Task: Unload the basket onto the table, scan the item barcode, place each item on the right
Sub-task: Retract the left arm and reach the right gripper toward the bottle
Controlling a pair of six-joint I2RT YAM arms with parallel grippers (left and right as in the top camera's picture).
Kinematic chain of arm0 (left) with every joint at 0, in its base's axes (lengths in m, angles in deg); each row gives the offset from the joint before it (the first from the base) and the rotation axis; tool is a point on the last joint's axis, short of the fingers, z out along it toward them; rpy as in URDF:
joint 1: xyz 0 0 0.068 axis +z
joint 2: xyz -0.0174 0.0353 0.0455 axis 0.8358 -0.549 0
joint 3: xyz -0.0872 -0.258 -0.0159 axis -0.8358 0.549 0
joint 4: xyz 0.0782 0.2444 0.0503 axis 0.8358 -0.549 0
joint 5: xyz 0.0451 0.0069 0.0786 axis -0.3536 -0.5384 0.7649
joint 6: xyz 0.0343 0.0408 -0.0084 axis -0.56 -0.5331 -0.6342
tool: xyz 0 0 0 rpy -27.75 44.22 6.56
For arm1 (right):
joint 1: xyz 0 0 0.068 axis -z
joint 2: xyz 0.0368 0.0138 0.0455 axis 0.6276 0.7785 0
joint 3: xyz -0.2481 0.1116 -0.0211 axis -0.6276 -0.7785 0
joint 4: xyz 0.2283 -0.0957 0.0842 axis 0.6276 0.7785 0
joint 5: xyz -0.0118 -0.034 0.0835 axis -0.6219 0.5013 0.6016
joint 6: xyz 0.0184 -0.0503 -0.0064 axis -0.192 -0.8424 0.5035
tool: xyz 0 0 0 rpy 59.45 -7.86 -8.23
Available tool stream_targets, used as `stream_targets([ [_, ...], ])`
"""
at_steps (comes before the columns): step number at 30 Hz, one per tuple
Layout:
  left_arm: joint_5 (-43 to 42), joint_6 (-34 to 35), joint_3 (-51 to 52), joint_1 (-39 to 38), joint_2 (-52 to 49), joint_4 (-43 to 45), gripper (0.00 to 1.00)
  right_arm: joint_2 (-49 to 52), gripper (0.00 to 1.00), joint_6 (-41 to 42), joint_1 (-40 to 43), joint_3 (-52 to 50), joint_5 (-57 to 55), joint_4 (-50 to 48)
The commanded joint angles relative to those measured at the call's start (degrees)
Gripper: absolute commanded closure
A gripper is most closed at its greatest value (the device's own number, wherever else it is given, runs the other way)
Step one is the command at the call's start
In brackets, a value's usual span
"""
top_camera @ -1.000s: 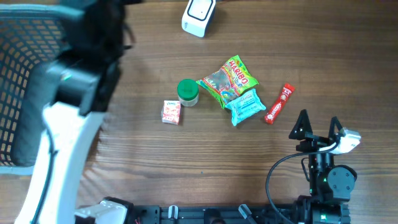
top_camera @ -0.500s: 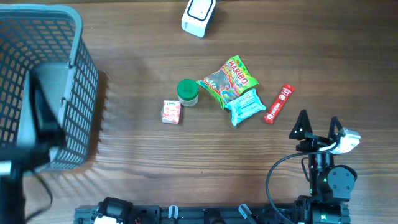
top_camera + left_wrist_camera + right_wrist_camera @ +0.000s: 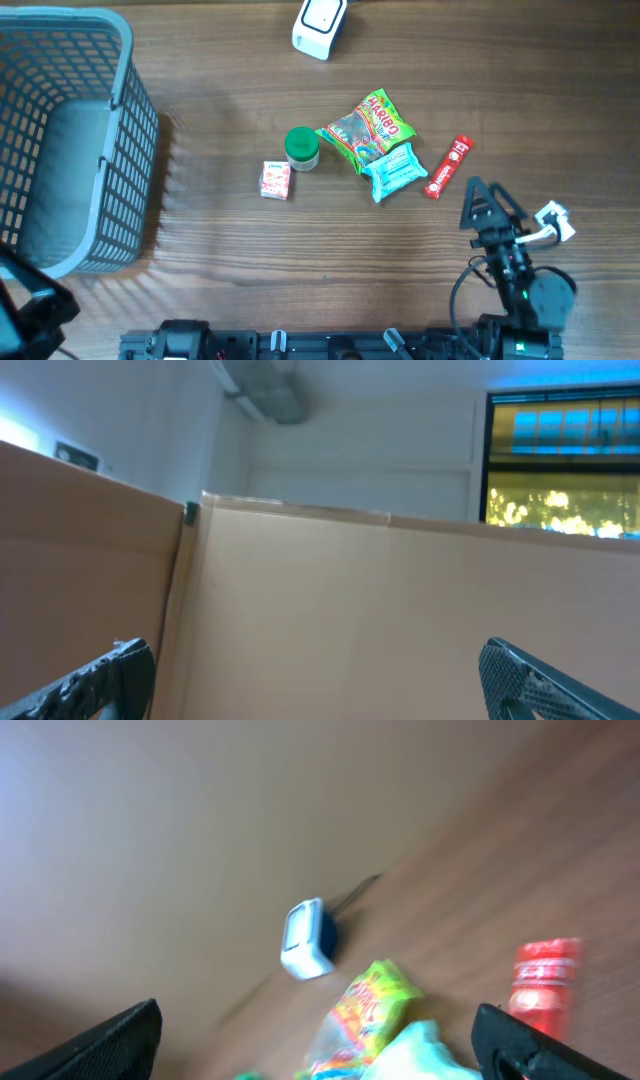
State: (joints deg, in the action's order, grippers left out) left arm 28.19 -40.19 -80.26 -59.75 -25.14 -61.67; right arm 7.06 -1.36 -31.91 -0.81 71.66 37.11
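Both grippers wide open and empty; no item lifted for scanning yet.

The right gripper (image 3: 488, 200) holds nothing, its jaws spread full, just on the near side of the red stick (image 3: 449, 166), the closest item. Beyond that lie the teal pack (image 3: 397, 170), candy bag (image 3: 368, 128), jar (image 3: 301, 148) and small box (image 3: 276, 180), with the scanner (image 3: 320, 25) at the far edge. The left gripper (image 3: 318, 685), equally wide and empty, faces cardboard, not the table (image 3: 250, 250). The likely trouble is that the pack sits just beside the stick, so a wide finger could shove it, and a flat wrapper may slip. Whether any barcode faces up, I cannot tell. There is bare wood right of the stick and up toward the scanner, while the basket (image 3: 128, 95) crowds the left.
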Motion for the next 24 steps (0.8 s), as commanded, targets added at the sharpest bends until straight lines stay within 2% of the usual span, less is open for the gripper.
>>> stream_targets([
  [1, -2.38, 2.47, 5.90, 2.08, 2.14, 2.69, 0.00, 0.02, 0.01, -4.20, -0.04, 4.31, 19.80, -4.81],
  [3, -6.43, 2.47, 7.13, 2.89, 2.29, 3.28, 0.00, 3.43, 0.00, -13.88, -0.04, 11.34, 18.84, 6.14],
  [4, -7.41, 2.45, 7.13, 3.02, 2.29, 3.28, 0.00, 8.79, 0.01, -21.90, -0.04, 17.40, 18.75, 12.66],
  [6, -7.58, 2.43, 7.13, 3.02, 2.32, 3.28, 0.00, 18.47, 0.01, -29.73, -0.04, 25.66, 19.23, 17.79],
  [8, -7.58, 2.43, 7.13, 3.02, 2.32, 3.28, 0.00, 32.98, 0.01, -36.09, -0.04, 37.22, 21.51, 22.53],
  [10, -7.58, 2.43, 7.13, 3.02, 2.32, 3.26, 0.00, 49.11, 0.01, -44.33, -1.22, 52.87, 21.00, 34.49],
  [11, -7.58, 2.43, 7.13, 3.02, 2.32, 3.26, 0.00, 55.76, 0.00, -47.58, -3.10, 60.30, 17.22, 41.07],
  [14, -7.58, 2.43, 7.13, 3.02, 2.32, 3.21, 0.00, 75.19, 0.00, -56.65, -14.32, 83.67, -3.74, 58.23],
  [16, -7.58, 2.43, 7.13, 3.02, 2.32, 3.21, 0.00, 86.29, 0.00, -67.87, -21.92, 95.93, -7.23, 66.47],
  [19, -7.58, 2.43, 7.13, 3.02, 2.32, 3.21, 0.00, 96.65, 0.00, -75.32, -28.68, 103.21, -6.56, 69.46],
  [20, -7.58, 2.43, 7.13, 3.02, 2.32, 3.19, 0.00, 98.90, 0.03, -77.70, -30.36, 103.38, -5.40, 69.16],
  [22, -7.58, 2.43, 7.13, 3.02, 2.32, 3.04, 0.00, 106.97, 0.00, -82.03, -36.28, 103.38, -2.89, 67.84],
  [24, -7.58, 2.43, 7.13, 3.02, 2.32, 3.02, 0.00, 109.57, 0.00, -83.38, -37.94, 103.38, -2.89, 67.60],
])
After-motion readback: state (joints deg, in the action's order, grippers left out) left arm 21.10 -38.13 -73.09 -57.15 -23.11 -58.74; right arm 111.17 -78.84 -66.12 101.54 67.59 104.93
